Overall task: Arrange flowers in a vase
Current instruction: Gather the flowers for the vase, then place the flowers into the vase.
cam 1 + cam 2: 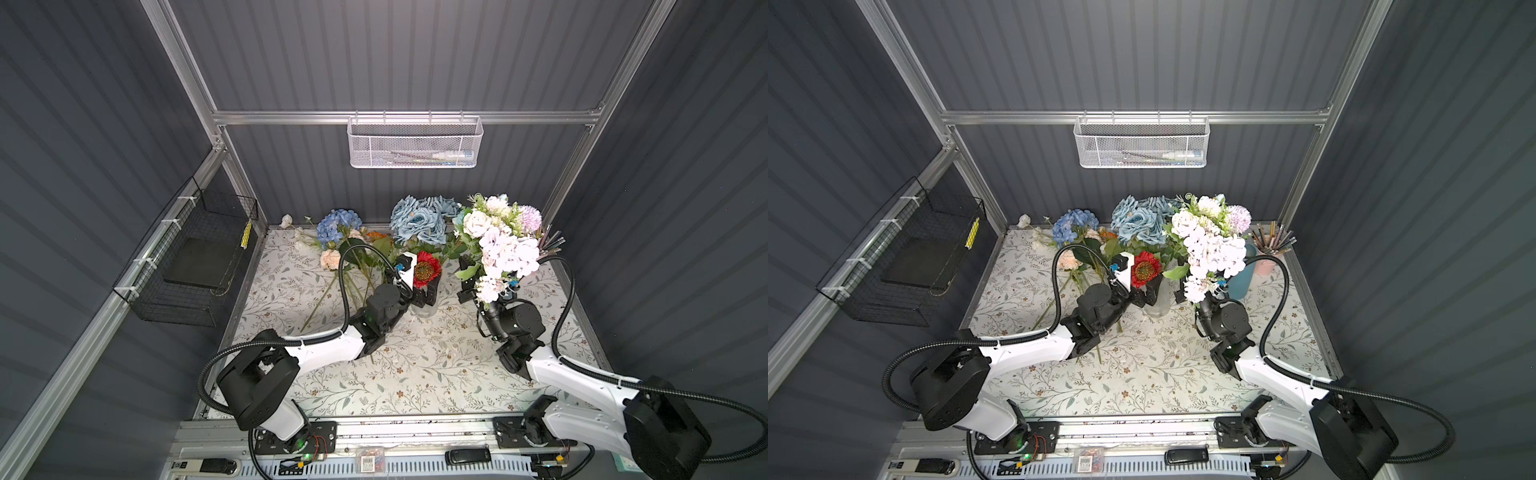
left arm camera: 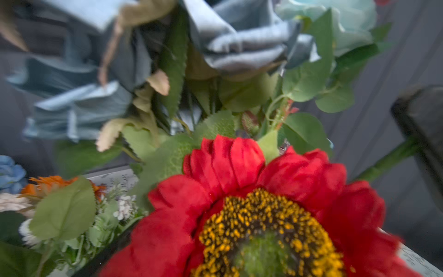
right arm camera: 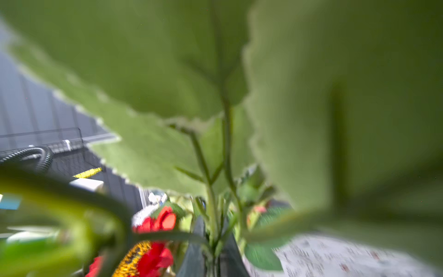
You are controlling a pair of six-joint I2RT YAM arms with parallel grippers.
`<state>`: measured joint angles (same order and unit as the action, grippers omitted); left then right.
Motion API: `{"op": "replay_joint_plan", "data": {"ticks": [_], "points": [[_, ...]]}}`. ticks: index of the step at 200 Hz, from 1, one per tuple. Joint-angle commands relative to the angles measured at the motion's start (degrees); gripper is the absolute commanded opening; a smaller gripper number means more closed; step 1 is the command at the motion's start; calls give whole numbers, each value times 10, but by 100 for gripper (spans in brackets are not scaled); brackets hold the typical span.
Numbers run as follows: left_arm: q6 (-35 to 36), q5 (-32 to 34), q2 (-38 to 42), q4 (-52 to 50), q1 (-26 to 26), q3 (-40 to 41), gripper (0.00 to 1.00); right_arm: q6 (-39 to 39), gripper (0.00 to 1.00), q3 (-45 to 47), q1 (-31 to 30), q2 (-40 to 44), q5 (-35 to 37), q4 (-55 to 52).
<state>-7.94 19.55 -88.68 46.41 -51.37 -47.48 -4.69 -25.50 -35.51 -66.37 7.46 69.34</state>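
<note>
Right gripper [image 3: 213, 249] is pinching the stems of the pale bunch [image 1: 505, 253] beside the vase [image 1: 424, 311]; left gripper [image 1: 427, 291] is gaping wide by the red sunflower [image 1: 426, 269]

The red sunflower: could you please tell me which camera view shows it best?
The left wrist view: the red sunflower looms large, petals and yellow centre clear, though partly cropped. Both top views show it whole but small. The right wrist view shows blurred scraps behind leaves.

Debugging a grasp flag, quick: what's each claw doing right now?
Left claw: open, jaws wide beside the red sunflower, no grip visible.
Right claw: closed on the stems of the pink-white bouquet.
</note>
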Motion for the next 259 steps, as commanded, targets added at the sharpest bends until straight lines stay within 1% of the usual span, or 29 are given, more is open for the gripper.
{"op": "replay_joint_plan", "data": {"ticks": [1, 30, 48, 111, 165, 248, 259], "points": [[41, 72, -3, 23, 6, -11, 100, 8, 0, -8, 1, -23, -39, 116], [58, 102, 5, 26, 8, -7, 100, -2, 0, -21, 1, -53, -54, 127], [61, 107, 12, 27, 12, -2, 100, -8, 0, -26, 1, -70, -59, 138], [59, 101, 11, 28, 15, 3, 100, -3, 0, -45, 0, -134, -59, 149], [60, 98, 13, 24, 16, 4, 100, 8, 0, -33, 1, -183, -45, 132], [64, 97, 16, 19, 17, 3, 100, -10, 0, -20, -7, -235, -43, 109], [65, 97, 17, 18, 16, 3, 100, -10, 6, -17, -8, -233, -43, 100]]}}
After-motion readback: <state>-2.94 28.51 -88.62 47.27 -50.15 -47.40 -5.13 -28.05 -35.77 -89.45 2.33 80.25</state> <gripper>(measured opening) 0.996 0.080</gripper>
